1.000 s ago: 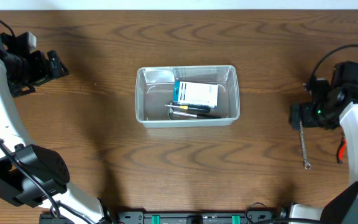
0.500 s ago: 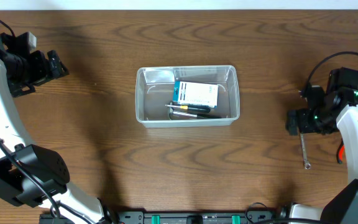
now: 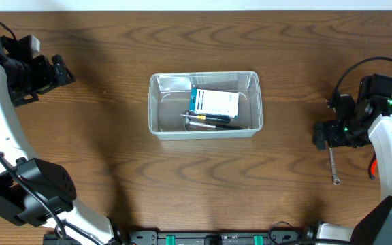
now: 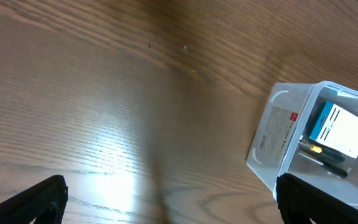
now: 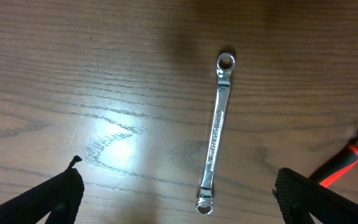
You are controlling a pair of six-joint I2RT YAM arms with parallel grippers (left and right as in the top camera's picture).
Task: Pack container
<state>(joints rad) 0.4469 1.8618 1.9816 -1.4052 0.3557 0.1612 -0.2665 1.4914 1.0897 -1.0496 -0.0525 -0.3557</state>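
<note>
Two sets of fingers stood spread wide and empty: the left gripper (image 3: pixel 64 70) hung near the far left of the table (image 3: pixel 114 170), well apart from the container (image 3: pixel 154 102) at its middle, which held a blue-and-white box (image 3: pixel 214 103), and the right gripper (image 3: pixel 319 135) hovered over a wrench (image 5: pixel 217 134).
</note>
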